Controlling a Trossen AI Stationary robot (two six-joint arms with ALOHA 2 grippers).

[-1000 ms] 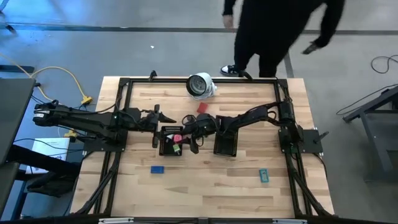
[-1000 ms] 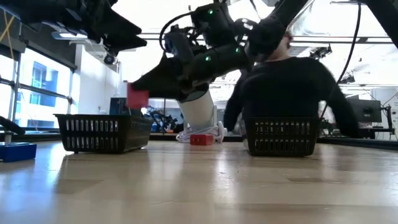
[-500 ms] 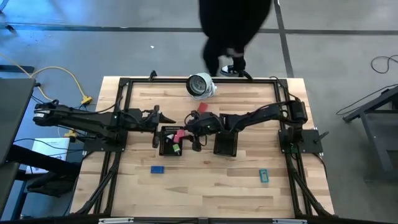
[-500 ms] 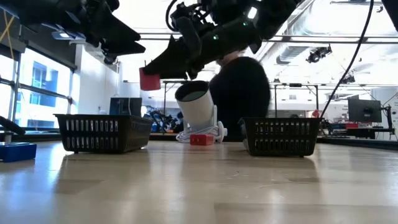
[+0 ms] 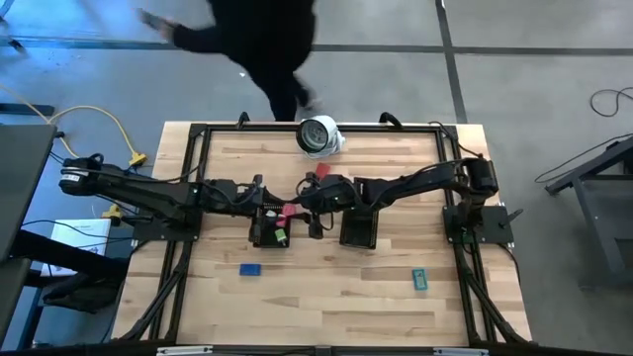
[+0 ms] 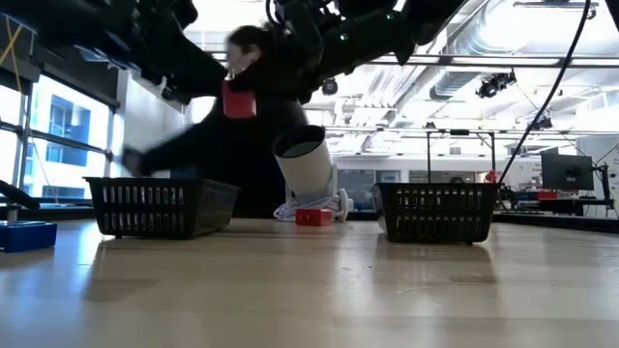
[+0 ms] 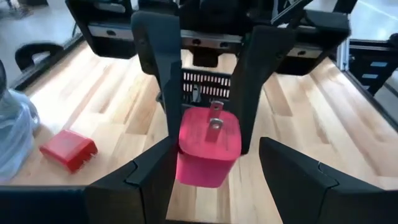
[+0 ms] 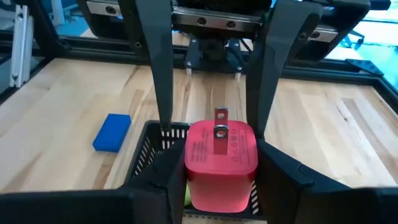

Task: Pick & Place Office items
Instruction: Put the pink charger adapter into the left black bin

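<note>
A pink-red block with two metal prongs (image 8: pixel 219 163) hangs high above the left black mesh tray (image 5: pixel 259 237), and my right gripper (image 8: pixel 221 171) is shut on it. The low view shows the block (image 6: pixel 238 101) well clear of that tray (image 6: pixel 160 206). My left gripper (image 7: pixel 217 149) faces it from the table's left, open, one finger on either side of the block; whether they touch it I cannot tell. A green piece (image 5: pixel 281 235) lies in the left tray. My right gripper pinches the block's two opposite sides (image 8: pixel 194 171) between its two fingers (image 8: pixel 283 180). The fingers come from the table's right, nearly level and slanting a little down. The block is lifted clear above the left tray, its prongs (image 7: pixel 214 127) pointing up.
The right mesh tray (image 5: pixel 358 229) stands beside the left one. On the wood lie a red piece (image 5: pixel 318 171), a blue piece (image 5: pixel 250 268) and a teal piece (image 5: pixel 420 280). A white round object (image 5: pixel 317 134) sits at the far edge. A person (image 5: pixel 257 40) passes behind the table.
My right gripper has risen with the pink-red block, lifting it higher above the left tray, and its wrist has rolled. My left gripper has come down a little. The person behind the table has walked to the left.
</note>
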